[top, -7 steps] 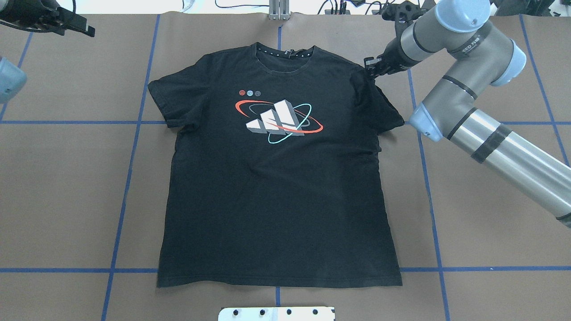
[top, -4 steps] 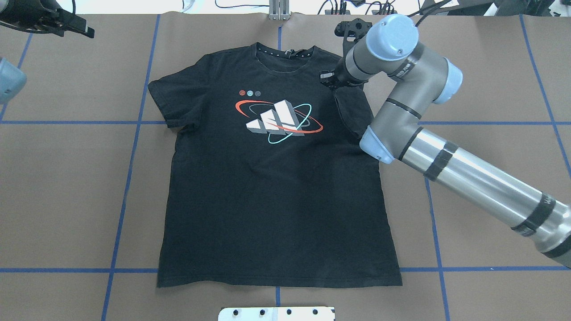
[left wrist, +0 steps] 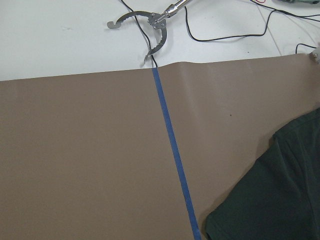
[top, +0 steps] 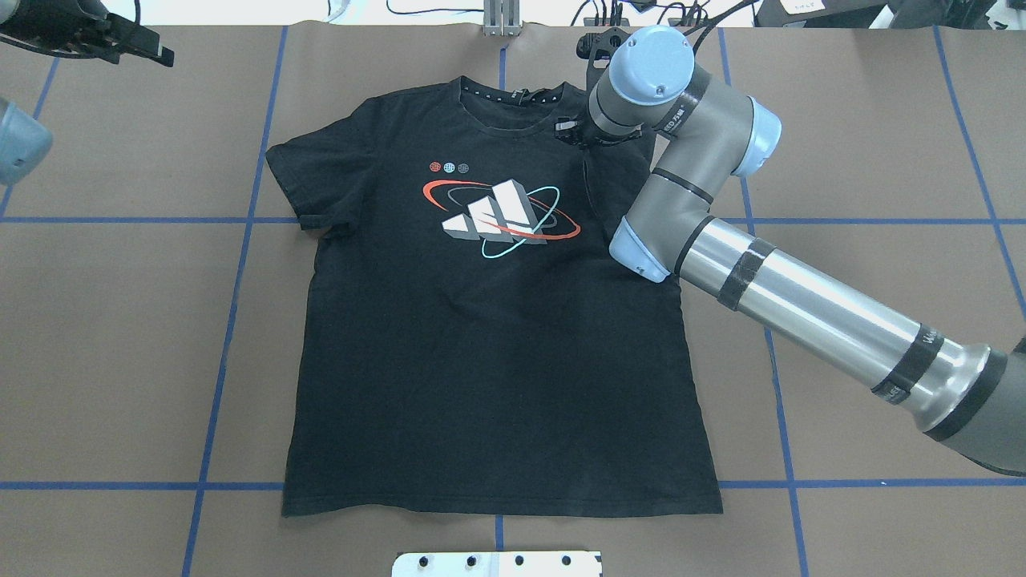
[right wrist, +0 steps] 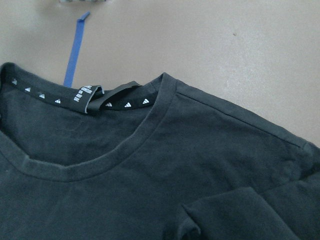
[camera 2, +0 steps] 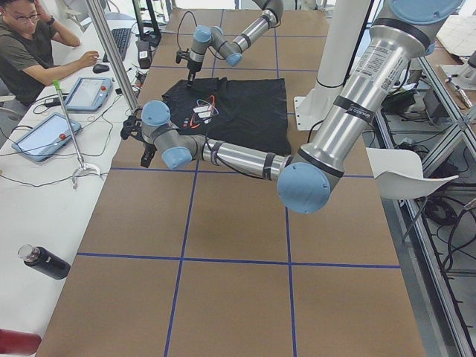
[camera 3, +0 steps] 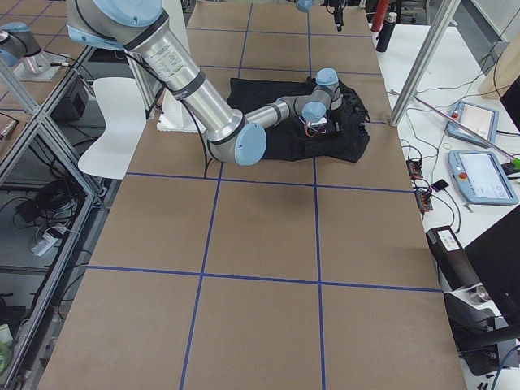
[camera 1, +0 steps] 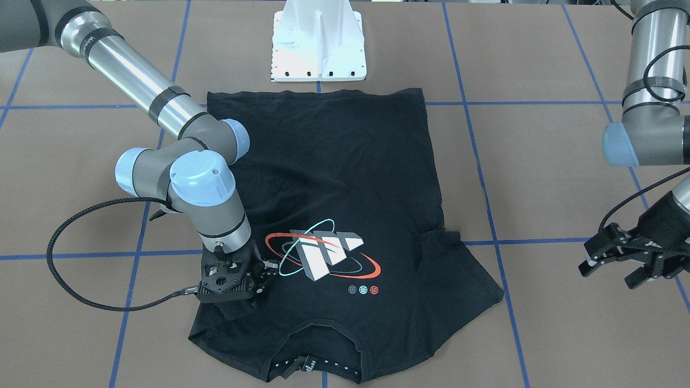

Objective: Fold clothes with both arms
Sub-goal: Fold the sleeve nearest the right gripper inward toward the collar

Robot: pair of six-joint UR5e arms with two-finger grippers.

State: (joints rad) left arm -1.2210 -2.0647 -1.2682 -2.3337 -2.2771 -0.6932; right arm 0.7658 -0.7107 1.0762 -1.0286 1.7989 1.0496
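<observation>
The black T-shirt (top: 481,361) lies flat and face up on the brown table, collar at the far side, logo (top: 501,212) on its chest. My right gripper (top: 571,132) is low over the shirt's right shoulder, just beside the collar (right wrist: 100,100), shut on the right sleeve (camera 1: 240,310). That sleeve is pulled inward and lies folded over the shirt body. The left sleeve (left wrist: 280,200) is still spread flat. My left gripper (top: 144,50) hovers open off the shirt at the table's far left corner, with nothing between its fingers (camera 1: 595,261).
The white pedestal base (camera 1: 319,40) stands just beyond the shirt's hem. Blue tape lines (top: 232,304) grid the brown table cover. A person (camera 2: 30,52) sits at a side bench with tablets, and a metal stand with curved feet is past the table's far edge.
My right arm has swung left from the shirt's right edge to beside the collar, dragging the right sleeve inward over the body. The left arm has not moved.
</observation>
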